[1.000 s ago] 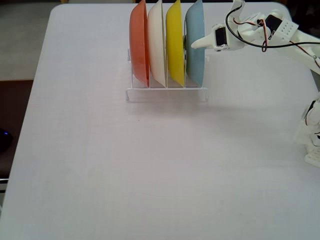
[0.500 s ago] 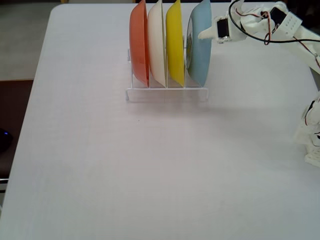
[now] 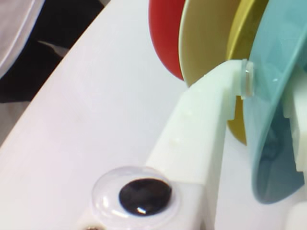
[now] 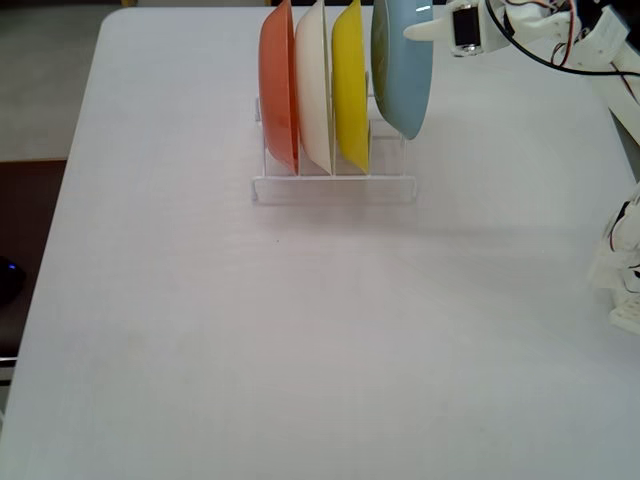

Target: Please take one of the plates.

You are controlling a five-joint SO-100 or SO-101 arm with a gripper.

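Note:
The light blue plate (image 4: 402, 70) stands on edge in my gripper (image 4: 406, 35), lifted so its lower rim hangs just above the clear rack (image 4: 333, 188) at the rack's right end. The gripper is shut on the plate's upper rim; one white finger (image 4: 425, 30) shows on the plate's right face. In the wrist view the plate (image 3: 276, 72) sits between the long white finger (image 3: 206, 124) and the other finger at the right edge, the gripper (image 3: 268, 88) clamped across its rim.
Three plates stay upright in the rack: orange-red (image 4: 278, 85), cream (image 4: 312, 90) and yellow (image 4: 350, 85), the yellow one close to the lifted plate. The arm's base (image 4: 625, 270) stands at the right table edge. The table's far edge lies just behind the rack.
The gripper has risen and drawn back, lifting the light blue plate up out of its rack slot. The other three plates have not moved.

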